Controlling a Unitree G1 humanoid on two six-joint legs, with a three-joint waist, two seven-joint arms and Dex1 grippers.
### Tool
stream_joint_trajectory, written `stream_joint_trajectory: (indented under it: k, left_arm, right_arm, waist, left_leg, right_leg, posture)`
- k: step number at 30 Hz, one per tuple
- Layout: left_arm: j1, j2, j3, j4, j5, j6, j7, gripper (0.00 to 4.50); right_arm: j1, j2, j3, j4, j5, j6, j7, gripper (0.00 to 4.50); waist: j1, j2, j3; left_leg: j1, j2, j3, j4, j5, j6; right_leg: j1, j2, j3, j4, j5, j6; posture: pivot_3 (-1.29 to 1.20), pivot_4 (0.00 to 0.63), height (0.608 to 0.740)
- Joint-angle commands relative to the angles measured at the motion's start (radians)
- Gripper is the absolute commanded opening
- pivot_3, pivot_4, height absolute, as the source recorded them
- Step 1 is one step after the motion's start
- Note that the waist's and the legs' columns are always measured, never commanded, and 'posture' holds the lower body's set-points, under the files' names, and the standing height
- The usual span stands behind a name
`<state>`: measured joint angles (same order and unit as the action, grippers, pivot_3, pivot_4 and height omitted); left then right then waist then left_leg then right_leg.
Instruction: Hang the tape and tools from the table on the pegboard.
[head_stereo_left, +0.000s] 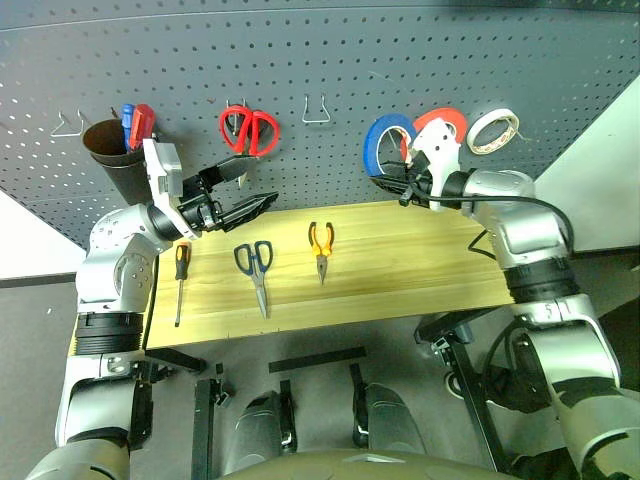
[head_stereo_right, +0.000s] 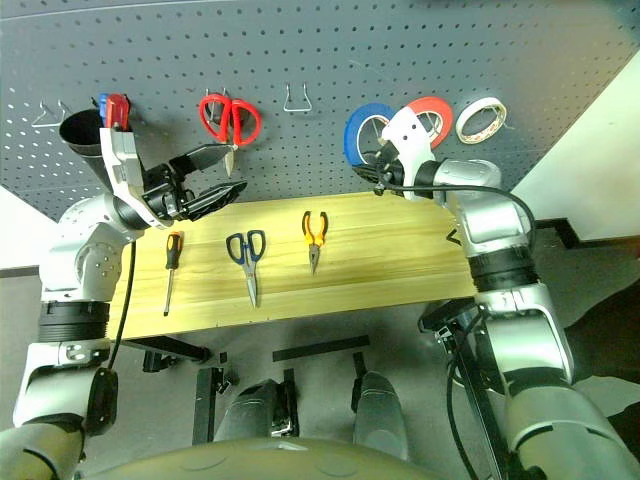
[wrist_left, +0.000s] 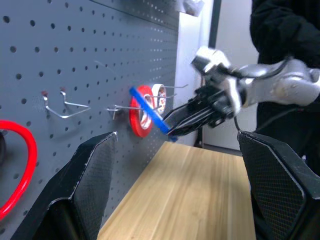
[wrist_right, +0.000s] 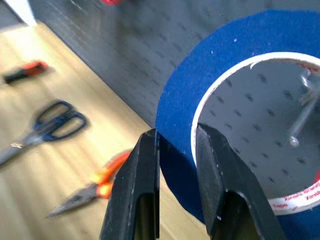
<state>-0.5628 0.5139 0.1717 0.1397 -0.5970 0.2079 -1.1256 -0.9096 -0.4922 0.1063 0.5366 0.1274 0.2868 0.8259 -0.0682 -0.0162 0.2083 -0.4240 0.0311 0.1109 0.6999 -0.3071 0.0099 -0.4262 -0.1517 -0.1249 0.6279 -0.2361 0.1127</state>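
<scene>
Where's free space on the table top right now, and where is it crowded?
The table's right half, from the orange-handled pliers to the far edge, is bare plank, as is the front strip. The left half is crowded: screwdriver, dark-handled scissors, then pliers, with narrow gaps between them. The open left gripper hovers above that end.

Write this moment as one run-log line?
right gripper: shut on blue tape, at pegboard hook | left gripper: open, empty | pliers, scissors, screwdriver: on table
</scene>
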Motion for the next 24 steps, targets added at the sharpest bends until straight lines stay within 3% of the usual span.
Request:
stream_joint_trajectory:
  k: [1,7,13,17,24]
  left_arm:
    - [0.0,0.012,0.009,-0.047,0.004,-0.007,0.014,4.04]
    - [0.016,0.021,0.008,-0.068,0.012,-0.005,0.032,4.04]
    - [0.04,0.026,0.007,-0.089,0.014,0.0,0.045,4.04]
    - [0.06,0.032,0.012,-0.104,0.007,0.004,0.049,4.04]
    - [0.114,0.044,0.006,-0.127,0.011,0.028,0.056,4.04]
  right_arm:
    - [-0.078,0.031,-0.01,0.126,-0.031,-0.116,-0.018,0.65]
    - [-0.222,0.109,-0.018,0.375,-0.074,-0.219,-0.083,0.65]
    - [-0.257,0.107,-0.014,0.42,-0.1,-0.203,-0.065,2.64]
    - [-0.175,0.03,-0.01,0.209,-0.066,-0.069,0.083,3.87]
    - [0.027,-0.087,-0.053,-0.331,0.1,0.325,0.201,3.87]
  waist:
    - [-0.002,0.0,0.0]
    - [-0.006,0.002,-0.002]
    - [0.0,0.003,-0.004]
    - [0.003,0.003,-0.005]
    - [0.006,0.005,-0.011]
  left_leg:
    - [0.0,0.0,0.0,0.0,0.0,0.0]
    - [0.002,0.0,0.001,0.0,0.001,-0.001]
    - [0.002,0.0,0.001,0.0,0.001,-0.001]
    - [0.002,0.0,0.0,0.0,0.001,-0.001]
    - [0.003,0.0,0.0,0.0,0.001,-0.001]
  right_leg:
    - [0.0,0.0,0.0,0.0,0.0,0.0]
    - [0.0,0.0,0.002,0.002,0.0,0.0]
    - [0.001,0.0,0.002,0.002,0.0,0.0]
    - [0.001,0.0,0.002,0.002,0.0,0.0]
    - [0.001,0.0,0.002,0.002,0.0,0.0]
  posture:
    - [-0.05,0.099,0.74]
    - [-0.03,0.093,0.74]
    - [-0.02,0.092,0.74]
    - [-0.01,0.095,0.74]
    - [-0.02,0.104,0.74]
